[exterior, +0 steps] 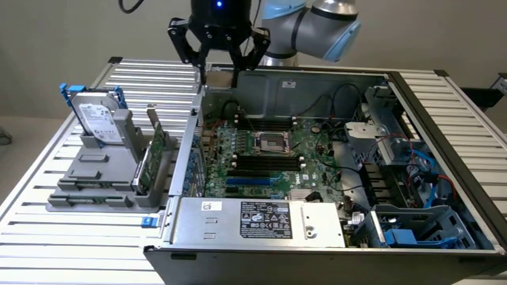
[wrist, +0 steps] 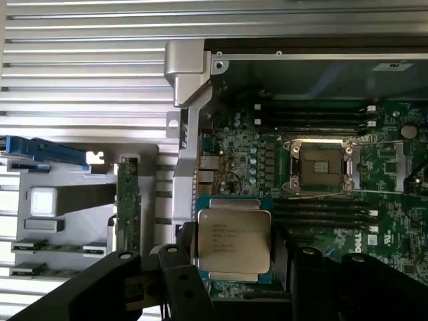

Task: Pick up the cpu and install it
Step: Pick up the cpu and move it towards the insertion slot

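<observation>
cpu (wrist: 233, 242) is right under the wrist camera, clamped between the dark gripper fingers (wrist: 179, 284) on 2 opposite sides. Silver lid faces the camera with print on it, green edge showing round it.

Exterior view: gripper (exterior: 222, 66) is closed on the cpu (exterior: 220, 79) and holds it in the air over the far wall of the case (exterior: 443, 119), at the corner on the exterior view's left.

Socket (exterior: 269, 142) is on the motherboard (exterior: 317, 163) mid-case, well apart from the cpu. In the wrist view the socket (wrist: 319, 166) is a dark square inside a metal frame.

Arm (exterior: 317, 21) comes in from behind the case. Power supply (exterior: 265, 219) with a black label lies along the case's near side.

Outside the case, on the exterior view's left, a grey holder (exterior: 95, 178) sits on the slatted table (exterior: 47, 243). 1 hard drive (exterior: 99, 122) stands upright in it, 1 green card (exterior: 152, 151) upright beside that.
</observation>
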`<state>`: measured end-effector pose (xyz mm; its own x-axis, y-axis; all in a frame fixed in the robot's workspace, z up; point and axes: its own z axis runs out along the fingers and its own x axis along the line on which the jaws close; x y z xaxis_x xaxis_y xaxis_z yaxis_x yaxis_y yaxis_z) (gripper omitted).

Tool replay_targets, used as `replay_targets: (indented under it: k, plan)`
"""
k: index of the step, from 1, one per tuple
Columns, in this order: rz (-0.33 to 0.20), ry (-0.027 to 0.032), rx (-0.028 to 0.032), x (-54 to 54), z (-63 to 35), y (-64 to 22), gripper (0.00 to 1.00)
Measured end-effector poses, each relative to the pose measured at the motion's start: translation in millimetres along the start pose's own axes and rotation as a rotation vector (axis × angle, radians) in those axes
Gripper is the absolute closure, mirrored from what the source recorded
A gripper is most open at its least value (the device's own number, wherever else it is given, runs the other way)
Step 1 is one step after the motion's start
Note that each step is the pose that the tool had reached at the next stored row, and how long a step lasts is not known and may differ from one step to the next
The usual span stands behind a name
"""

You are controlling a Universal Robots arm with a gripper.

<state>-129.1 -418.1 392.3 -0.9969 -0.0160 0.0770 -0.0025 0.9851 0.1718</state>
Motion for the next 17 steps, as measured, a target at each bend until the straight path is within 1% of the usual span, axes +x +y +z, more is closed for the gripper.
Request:
replay_targets:
  k: [2, 5, 9, 12, 14, 17]
  plan:
    - [0.000, 0.0000, -0.0024, -9.3, -0.7, 0.0, 0.45]
    - [0.000, 0.0000, -0.0044, -22.6, -1.5, -0.1, 0.45]
    - [0.000, 0.0005, -0.0049, -41.1, -1.6, -0.4, 0.45]
    - [0.000, 0.0022, -0.0047, -54.9, 0.7, -0.4, 0.45]
    - [0.000, 0.0027, -0.0037, -63.1, 3.5, 1.6, 0.45]
    - [0.000, 0.0026, -0.0009, -70.2, 9.2, 9.0, 0.45]
